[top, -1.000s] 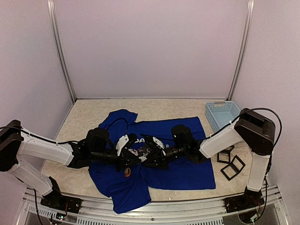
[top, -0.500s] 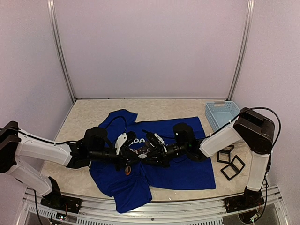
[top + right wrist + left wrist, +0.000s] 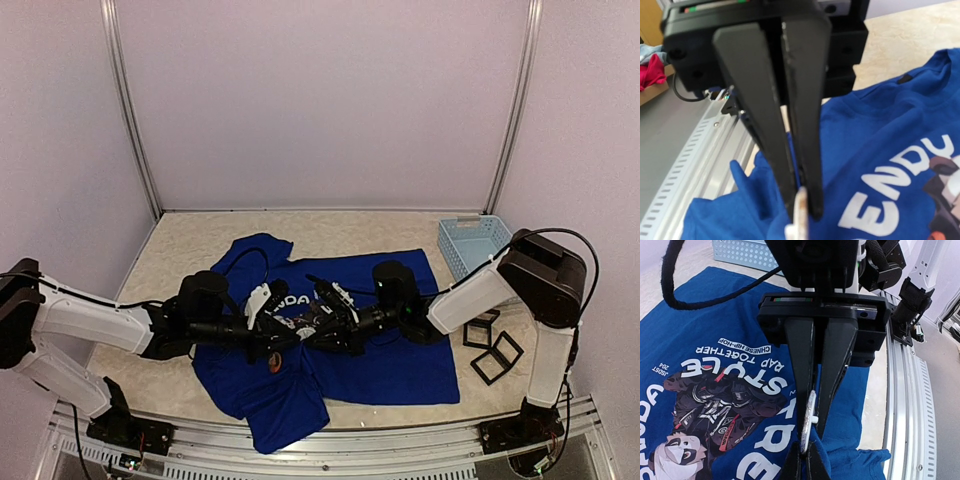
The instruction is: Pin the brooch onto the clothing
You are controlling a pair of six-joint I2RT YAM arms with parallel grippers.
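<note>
Table (image 3: pixel 180 250): left gripper (image 3: pixel 804 465) clamps brooch (image 3: pixel 809 416) at T-shirt (image 3: pixel 700 305) fold; right gripper (image 3: pixel 801 212) pinches same fold.

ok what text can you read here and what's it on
"CHINESE HIP-HOP": print on shirt, upside down
"RAP TOGETHER": same print
"STYLE": same print
"ENDY": same print, right wrist view, word cut off
Small text at the print's edge: looks like "JSDST 204"

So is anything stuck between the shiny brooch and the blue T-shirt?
Nothing visible. The silvery round brooch, pinched in the left gripper, sits right at the bunched fabric of the royal-blue panda-print T-shirt.
</note>
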